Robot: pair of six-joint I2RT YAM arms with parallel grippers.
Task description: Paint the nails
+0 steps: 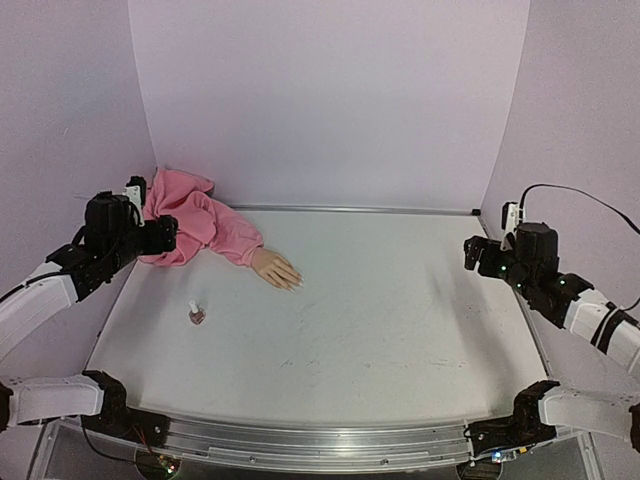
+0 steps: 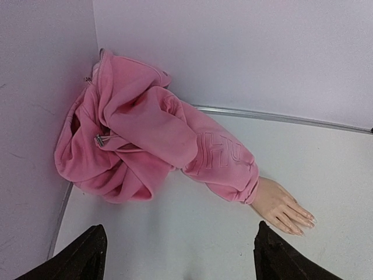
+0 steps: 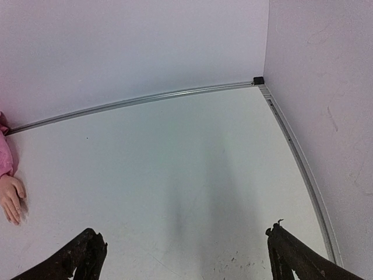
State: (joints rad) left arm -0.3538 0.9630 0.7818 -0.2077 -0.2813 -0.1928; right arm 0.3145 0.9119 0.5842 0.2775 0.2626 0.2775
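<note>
A flesh-coloured mannequin hand [image 1: 275, 269] lies flat on the white table, its pink sleeve [image 1: 222, 231] running back to a bunched pink hoodie [image 1: 180, 205] in the far left corner. Its pale nails [image 1: 294, 282] point right and toward me; they also show in the left wrist view [image 2: 304, 224]. The hand's edge shows in the right wrist view [image 3: 11, 198]. A small pinkish polish bottle with a white cap [image 1: 196, 313] stands in front of the hand. My left gripper [image 2: 178, 256] is open and empty, raised at the left near the hoodie. My right gripper [image 3: 183, 256] is open and empty, raised at the right edge.
Lilac walls close the table at the back and both sides, with a metal rail [image 1: 350, 209] along the back edge. The table [image 1: 400, 300] has a metal rail along its near edge [image 1: 320, 440].
</note>
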